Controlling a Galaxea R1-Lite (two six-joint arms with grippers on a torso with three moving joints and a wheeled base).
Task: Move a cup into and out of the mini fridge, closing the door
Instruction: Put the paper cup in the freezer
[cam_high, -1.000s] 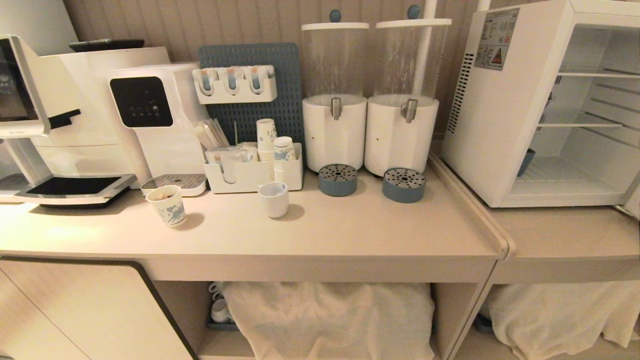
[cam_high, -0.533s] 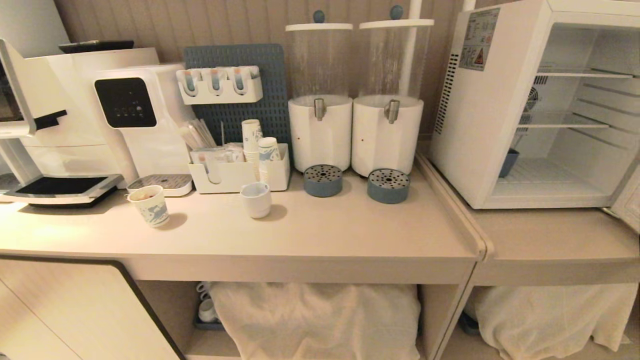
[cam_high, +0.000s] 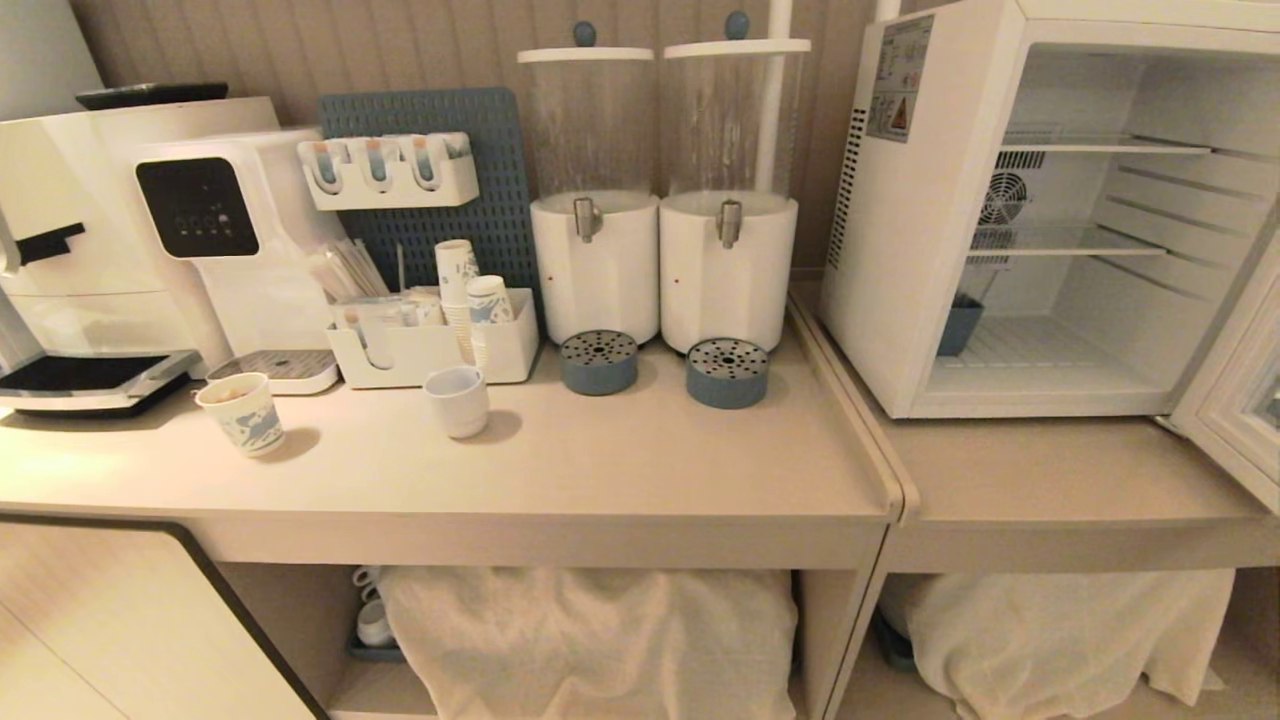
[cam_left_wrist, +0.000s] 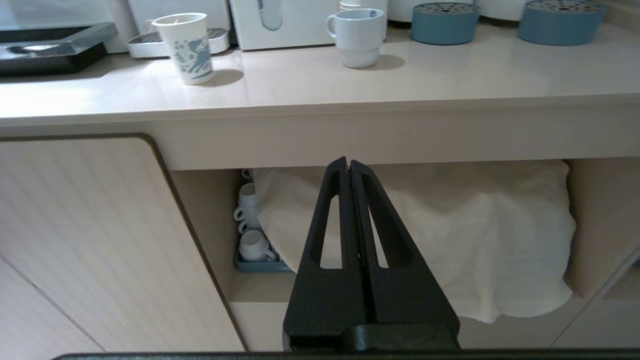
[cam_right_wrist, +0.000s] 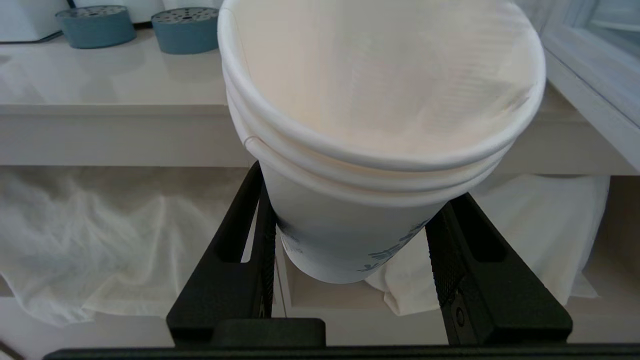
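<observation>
The cup (cam_right_wrist: 370, 150) is held in the right gripper (cam_right_wrist: 350, 235), whose two black fingers (cam_right_wrist: 250, 235) are pressed against its lower sides; a layered rim is seen at its mouth and small blue print low on its wall. The gripper is held low, in front of the counter (cam_right_wrist: 100, 90) edge, with white cloth (cam_right_wrist: 100, 235) seen behind it — neither arm is seen in the head view. The left gripper (cam_left_wrist: 349, 167) is clenched on nothing, its fingers pressed flat together, and is pointed at the open space under the counter, where white cloth and a few stacked mugs (cam_left_wrist: 250, 220) are seen. The fridge (cam_high: 930, 220) is stood on the lower counter at the right, with its door (cam_high: 1235, 400) swung wide open at the right edge. Two thin shelves, a round fan (cam_high: 1003, 198) and a small dark blue container (cam_high: 958, 328) are seen inside. A short patterned paper cup (cam_high: 242, 412) and a white ceramic cup (cam_high: 458, 400) are stood apart on the main counter.
</observation>
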